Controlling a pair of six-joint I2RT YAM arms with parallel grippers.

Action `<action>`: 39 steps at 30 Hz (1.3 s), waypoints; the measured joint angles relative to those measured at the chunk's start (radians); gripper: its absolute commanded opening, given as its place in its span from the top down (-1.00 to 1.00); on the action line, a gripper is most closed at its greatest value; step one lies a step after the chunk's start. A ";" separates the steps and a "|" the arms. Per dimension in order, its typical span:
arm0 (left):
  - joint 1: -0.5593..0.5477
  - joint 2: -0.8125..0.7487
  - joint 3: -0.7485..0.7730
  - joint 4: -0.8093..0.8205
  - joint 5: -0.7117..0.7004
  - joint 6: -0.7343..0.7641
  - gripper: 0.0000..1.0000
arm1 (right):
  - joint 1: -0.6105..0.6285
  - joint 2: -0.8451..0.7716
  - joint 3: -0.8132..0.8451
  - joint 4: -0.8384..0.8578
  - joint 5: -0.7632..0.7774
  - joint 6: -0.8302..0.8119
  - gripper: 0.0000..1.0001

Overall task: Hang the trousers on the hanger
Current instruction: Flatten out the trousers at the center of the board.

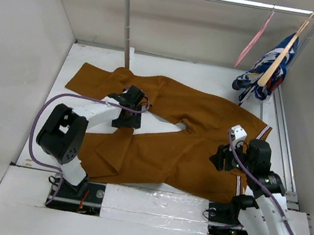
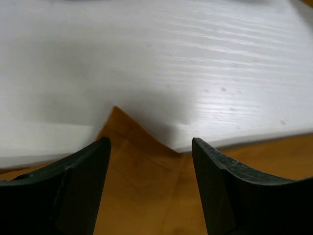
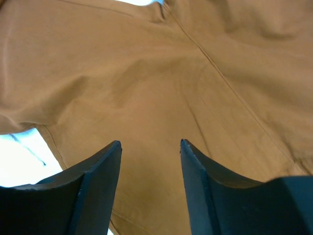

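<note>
The rust-brown trousers [image 1: 177,139] lie spread flat on the white table, legs pointing left, striped waistband at the right. The pink hanger [image 1: 253,42] hangs from the rail at the upper right. My left gripper [image 1: 130,106] sits low between the two legs, open, over a corner of the trousers [image 2: 146,181] with nothing between its fingers. My right gripper [image 1: 222,158] hovers over the seat near the waistband, open; only flat brown cloth [image 3: 161,93] shows beyond its fingers [image 3: 100,166].
A metal clothes rail [image 1: 225,0] spans the back on white posts. A pale wooden hanger [image 1: 282,54] carrying a blue, white and red patterned garment [image 1: 263,75] hangs at the rail's right end. White walls enclose the table [image 1: 94,59].
</note>
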 measured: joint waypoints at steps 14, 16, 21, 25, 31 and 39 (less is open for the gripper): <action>0.005 0.011 -0.016 0.005 -0.155 0.003 1.00 | -0.274 0.165 0.098 -0.023 0.121 -0.006 -0.32; 0.007 0.003 -0.017 0.004 -0.165 0.004 1.00 | -0.331 0.202 0.137 -0.014 0.138 -0.007 -0.35; 0.031 -0.082 -0.016 -0.011 -0.179 0.005 1.00 | -0.526 0.343 0.201 0.083 0.110 -0.015 -0.37; 0.046 -0.177 0.002 -0.017 -0.189 0.004 1.00 | -0.708 0.503 0.204 0.143 0.084 -0.032 -0.43; 0.046 -0.251 0.006 0.010 -0.145 0.003 1.00 | -0.885 0.770 0.208 0.269 -0.061 -0.062 -0.49; 0.046 -0.267 -0.015 0.054 -0.061 -0.003 1.00 | -0.879 0.885 0.209 0.396 -0.193 -0.054 -0.47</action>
